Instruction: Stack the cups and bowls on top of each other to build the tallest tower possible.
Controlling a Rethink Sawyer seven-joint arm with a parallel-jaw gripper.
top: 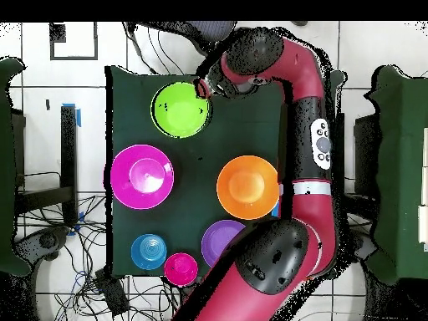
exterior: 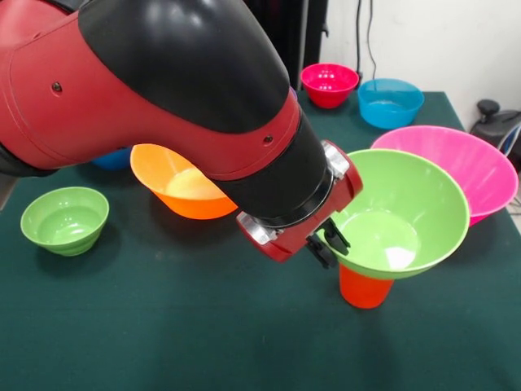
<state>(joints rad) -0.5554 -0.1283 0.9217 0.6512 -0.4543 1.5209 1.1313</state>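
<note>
The red and black arm [exterior: 163,90] reaches low across the table, wrist angled downward, its gripper [exterior: 326,243] (dark fingers [exterior: 335,236] set close together) pointing down.

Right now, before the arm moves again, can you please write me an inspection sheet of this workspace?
Surface: dark green table, no spills seen.
Job's things: green bowl sits on the orange-red cup; large pink bowl beside it; large orange bowl, small green bowl, magenta-red bowl, blue bowl and purple bowl stand apart.
Clutter: nothing seen.
End effector: at the green bowl's rim, one finger inside, one outside; whether it grips cannot be told.
Cables: black cables on the floor beside the table.
Surroundings: white tiled floor.
</note>
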